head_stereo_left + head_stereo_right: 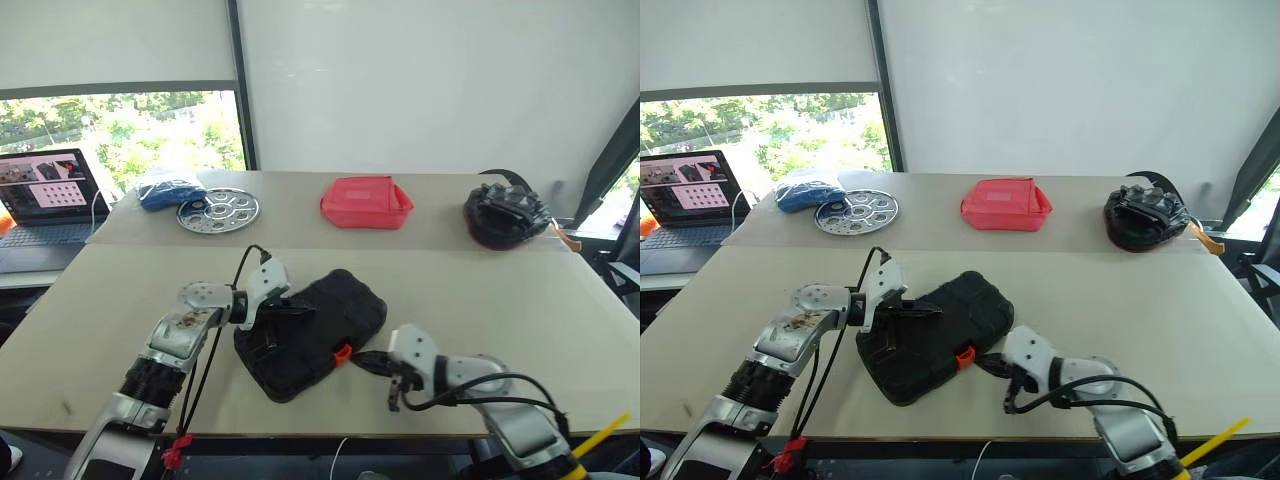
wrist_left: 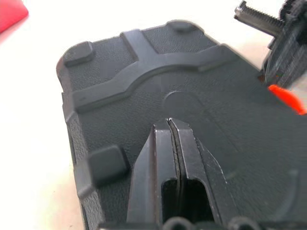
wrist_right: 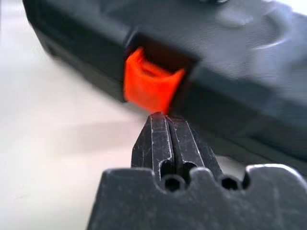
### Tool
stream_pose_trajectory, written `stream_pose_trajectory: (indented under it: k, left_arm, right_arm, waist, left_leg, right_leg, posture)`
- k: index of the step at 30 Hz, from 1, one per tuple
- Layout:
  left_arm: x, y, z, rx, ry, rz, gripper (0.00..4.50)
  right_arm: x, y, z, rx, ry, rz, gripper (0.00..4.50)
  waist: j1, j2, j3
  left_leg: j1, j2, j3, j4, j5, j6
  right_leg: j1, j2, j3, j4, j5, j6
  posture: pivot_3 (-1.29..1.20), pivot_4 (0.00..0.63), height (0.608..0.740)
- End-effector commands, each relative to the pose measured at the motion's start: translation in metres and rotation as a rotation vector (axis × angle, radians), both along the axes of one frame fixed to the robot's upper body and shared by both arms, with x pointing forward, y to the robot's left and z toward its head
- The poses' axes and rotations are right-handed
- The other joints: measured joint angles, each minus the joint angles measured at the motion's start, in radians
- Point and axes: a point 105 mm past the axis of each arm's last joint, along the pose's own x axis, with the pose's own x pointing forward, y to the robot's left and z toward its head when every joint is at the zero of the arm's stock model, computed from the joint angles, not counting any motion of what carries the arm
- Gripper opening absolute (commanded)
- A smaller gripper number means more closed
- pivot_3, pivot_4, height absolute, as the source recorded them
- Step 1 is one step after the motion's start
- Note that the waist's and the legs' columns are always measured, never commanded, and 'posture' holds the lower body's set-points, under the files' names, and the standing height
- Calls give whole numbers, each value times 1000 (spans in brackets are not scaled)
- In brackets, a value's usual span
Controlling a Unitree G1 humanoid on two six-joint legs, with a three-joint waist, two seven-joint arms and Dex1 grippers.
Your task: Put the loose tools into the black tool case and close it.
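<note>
Black pebble-textured plastic clamshell tool case (image 1: 310, 333), closed, rounded corners, ribbed lid (small glossy orange latch (image 3: 149, 85)); left gripper (image 2: 169, 125) pinched together over lid, right gripper (image 3: 165, 117) pinched together just before latch.

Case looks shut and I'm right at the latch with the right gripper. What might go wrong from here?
1. The right gripper, shut, points at the lower edge of the orange latch; a push there could slip under or off it, so the latch may not snap home.
2. The black tool case lies near the table's front edge; a sideways push may slide or turn it.
3. The left gripper, shut, sits over the lid; whether it presses down is unclear, so it may not steady the case.
</note>
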Motion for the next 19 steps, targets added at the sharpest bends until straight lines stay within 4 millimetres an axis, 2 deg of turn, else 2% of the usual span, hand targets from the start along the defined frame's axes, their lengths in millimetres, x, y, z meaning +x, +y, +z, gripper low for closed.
stream_pose_trajectory:
  k: [1, 3, 6, 9, 11, 12, 15, 19]
  left_arm:
    - [-11, 39, 17, -67, -56, 18, 529]
    - [-20, 65, 19, -48, -85, 50, 1140]
    - [-32, 93, 16, -11, -113, 109, 2340]
    - [-39, 121, 10, 69, -167, 227, 3299]
    - [-46, 132, 3, 125, -191, 262, 3984]
    - [-50, 135, 3, 124, -189, 267, 4412]
    - [-56, 138, 2, 129, -213, 290, 4464]
    - [-57, 140, -2, 132, -210, 324, 4464]
  right_arm:
    - [-15, -24, 23, 31, -80, 38, 1127]
    - [-22, -44, 24, 8, -90, 24, 1774]
    - [-27, -68, 26, -21, -117, -4, 2880]
    - [-29, -91, 26, -54, -136, -37, 3860]
    - [-30, -102, 24, -81, -137, -49, 4477]
    - [-29, -108, 23, -96, -146, -54, 4500]
    - [-26, -119, 21, -115, -154, -74, 4500]
    - [-20, -121, 20, -122, -174, -72, 4500]
  waist:
    - [-4, 0, 0]
    - [-8, 0, 0]
    - [-2, 0, 1]
    - [4, 0, 1]
    - [10, -1, 2]
    - [12, -1, 2]
    - [20, -1, 2]
    - [25, -1, 2]
  left_leg:
    - [-2, 0, 0, 0, -1, 1]
    - [-3, 0, 0, -1, -1, 1]
    - [-8, 0, 0, -1, -2, 2]
    - [-9, 0, 0, 0, -2, 2]
    - [-8, 0, 1, 0, -2, 2]
    - [-8, 0, 1, 0, -2, 2]
    - [-8, 0, 2, 0, -2, 2]
    - [-8, 1, 2, 0, -2, 1]
  right_leg:
    - [-2, 0, 0, 0, 0, -2]
    - [-3, 0, 0, -1, 0, -2]
    - [-7, -1, -1, -2, 0, -2]
    - [-7, -2, -1, -2, 0, -2]
    - [-7, -3, -1, -3, 0, -1]
    - [-7, -3, -1, -4, 0, -1]
    - [-7, -3, -1, -4, 0, -1]
    - [-7, -3, -1, -4, 0, -2]
  posture:
    - [0, 150, 740]
    - [0, 150, 740]
    - [0, 150, 740]
    - [0, 150, 740]
    - [0, 150, 740]
    - [0, 150, 740]
    - [0, 150, 740]
    - [0, 150, 740]
